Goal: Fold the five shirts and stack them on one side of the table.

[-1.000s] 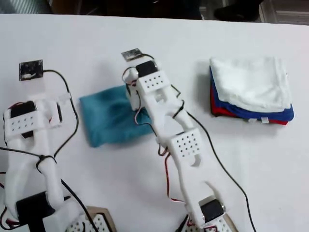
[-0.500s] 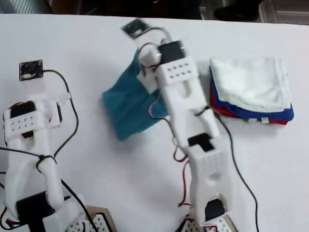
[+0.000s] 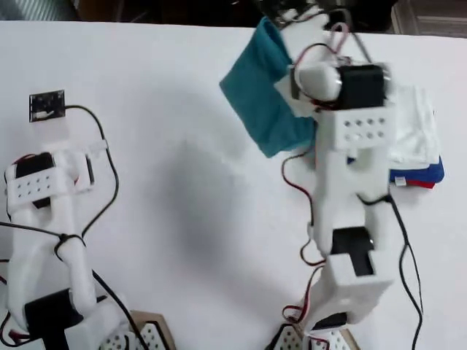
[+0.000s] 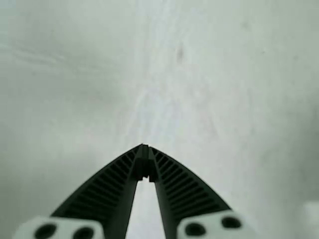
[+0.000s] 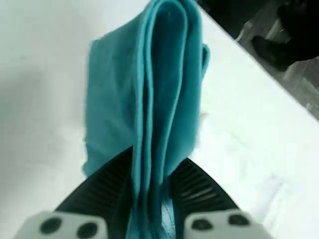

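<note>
A folded teal shirt [image 3: 259,91] hangs in the air above the table's far middle, pinched along one edge by my right gripper [image 3: 292,80]. In the right wrist view the teal shirt [image 5: 149,99] runs out from between the black fingers [image 5: 194,186], which are shut on it. A stack of folded shirts [image 3: 416,157], white on top of blue and red, lies at the right side of the table, partly hidden by the right arm. My left gripper [image 4: 143,164] sits shut over bare white table at the left.
A small dark tag [image 3: 47,104] with a cable lies at the far left of the white table [image 3: 175,219]. Black cables trail along both arms. The table's far edge meets a dark floor [image 5: 279,45].
My right gripper has lifted the teal shirt off the table's middle and carried it up and to the right, toward the stack. The left arm has stayed still.
</note>
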Controlling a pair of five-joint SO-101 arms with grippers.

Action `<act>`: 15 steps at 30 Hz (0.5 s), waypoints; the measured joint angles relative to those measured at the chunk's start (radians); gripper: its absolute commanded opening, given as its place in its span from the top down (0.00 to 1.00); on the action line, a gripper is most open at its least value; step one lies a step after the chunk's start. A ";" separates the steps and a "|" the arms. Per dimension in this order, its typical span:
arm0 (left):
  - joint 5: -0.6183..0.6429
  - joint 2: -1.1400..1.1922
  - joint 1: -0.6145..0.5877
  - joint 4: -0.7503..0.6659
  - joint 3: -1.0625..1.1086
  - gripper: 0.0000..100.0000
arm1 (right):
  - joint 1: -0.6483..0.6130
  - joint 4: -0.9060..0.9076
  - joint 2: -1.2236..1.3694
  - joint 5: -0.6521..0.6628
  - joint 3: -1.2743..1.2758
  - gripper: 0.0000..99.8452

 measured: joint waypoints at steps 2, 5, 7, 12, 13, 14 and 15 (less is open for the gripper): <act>0.000 0.000 0.000 0.000 0.000 0.97 | 0.031 -0.009 -0.034 0.008 0.000 0.98; 0.000 0.000 0.000 0.000 0.000 0.97 | 0.089 -0.009 -0.061 0.014 0.000 0.98; 0.000 0.000 0.000 0.000 0.000 0.97 | 0.137 -0.009 -0.066 0.014 0.000 0.98; 0.000 0.000 0.000 0.000 0.000 0.97 | 0.245 -0.018 -0.066 0.029 0.000 0.98; 0.000 0.000 0.000 0.000 0.000 0.97 | 0.261 -0.028 -0.066 0.034 0.000 0.98; 0.000 0.000 0.000 0.000 0.000 0.97 | 0.278 -0.038 -0.066 0.038 0.000 0.98; 0.000 0.000 0.000 0.000 0.000 0.97 | 0.293 -0.052 -0.061 0.038 0.000 0.98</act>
